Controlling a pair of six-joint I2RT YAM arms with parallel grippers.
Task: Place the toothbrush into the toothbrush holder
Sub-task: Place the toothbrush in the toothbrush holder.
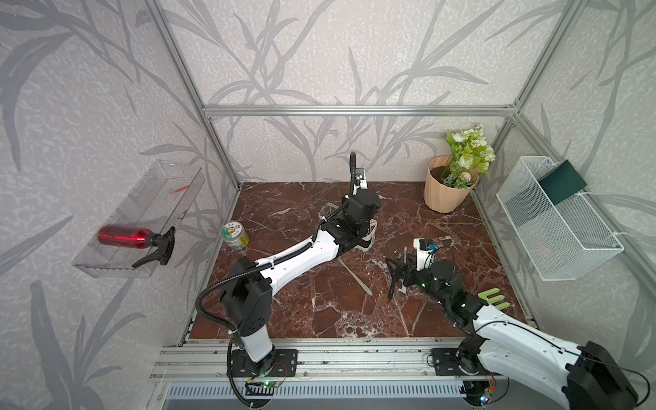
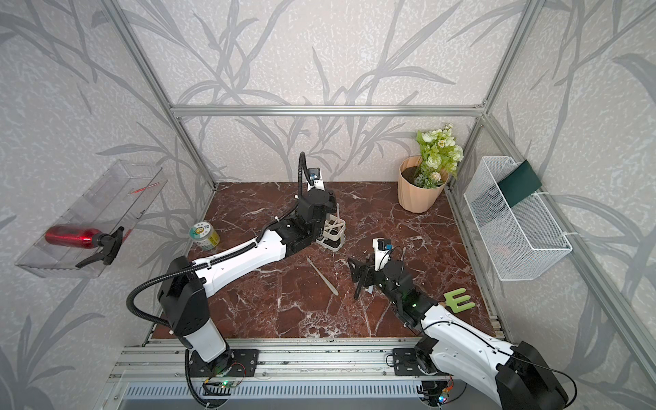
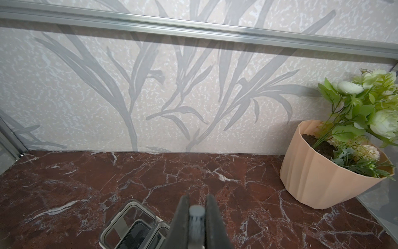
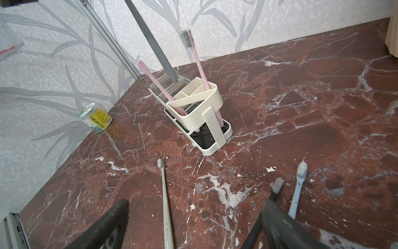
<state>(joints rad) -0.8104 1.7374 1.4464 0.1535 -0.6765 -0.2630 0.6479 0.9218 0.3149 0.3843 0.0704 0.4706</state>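
Note:
The cream-white toothbrush holder (image 4: 193,112) stands mid-table, half hidden under my left arm in both top views (image 1: 369,236) (image 2: 335,230). Two pink toothbrushes (image 4: 197,58) stand in its slotted end. My left gripper (image 3: 196,198) is shut on a grey toothbrush (image 4: 150,43) and holds it upright over the holder. The brush's lower end is at the mouth of a clear cup (image 3: 129,224). My right gripper (image 4: 196,207) (image 1: 395,280) hangs open over the table in front of the holder. A pale green toothbrush (image 4: 164,204) lies between its fingers.
A black toothbrush (image 4: 273,194) and a light blue one (image 4: 298,189) lie beside the right finger. A labelled jar (image 1: 235,236) sits at the left wall, a peach flower pot (image 1: 445,191) at the back right, a green comb-like piece (image 1: 493,300) near my right arm. A mesh basket (image 1: 553,220) hangs on the right.

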